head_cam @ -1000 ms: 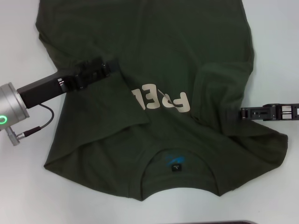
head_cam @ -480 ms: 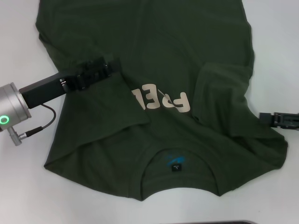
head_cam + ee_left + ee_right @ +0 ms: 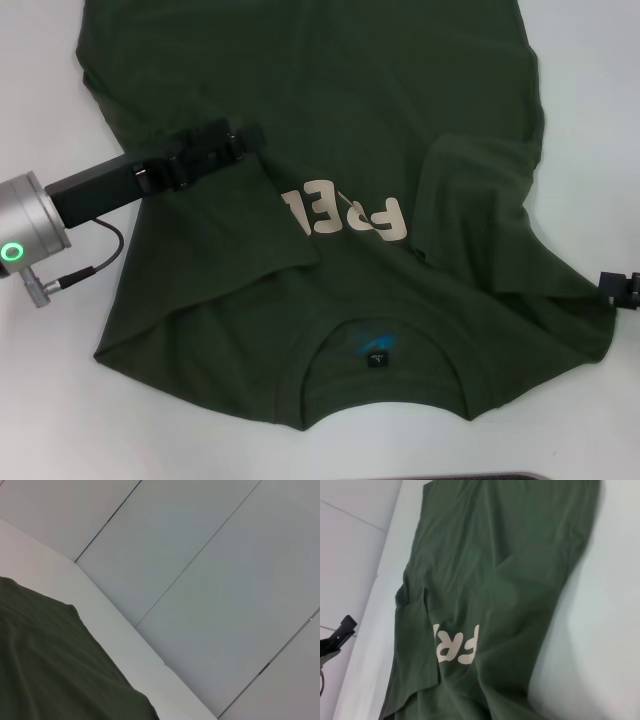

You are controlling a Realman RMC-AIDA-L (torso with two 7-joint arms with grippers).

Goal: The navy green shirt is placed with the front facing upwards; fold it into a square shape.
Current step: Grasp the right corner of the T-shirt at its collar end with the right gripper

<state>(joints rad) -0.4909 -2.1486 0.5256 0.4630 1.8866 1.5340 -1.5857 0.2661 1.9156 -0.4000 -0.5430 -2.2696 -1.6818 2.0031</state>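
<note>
The navy green shirt lies front up on the white table. Its cream letters are partly covered by side folds, and its black neck label is nearest me. Both side parts are folded in over the chest. My left gripper hovers over the left fold's edge, just above the letters. My right gripper is off the shirt at the right edge of the head view, beside the shirt's right corner. The right wrist view shows the shirt, and the left wrist view shows a corner of the shirt.
The left arm's grey wrist with a green light and its cable lie over the table left of the shirt. Bare table shows left, right and in front of the shirt. A dark edge shows at the bottom of the head view.
My right gripper has drawn back to the right, off the folded right side and almost out of view. My left gripper has crept slightly to the right above the shirt.
</note>
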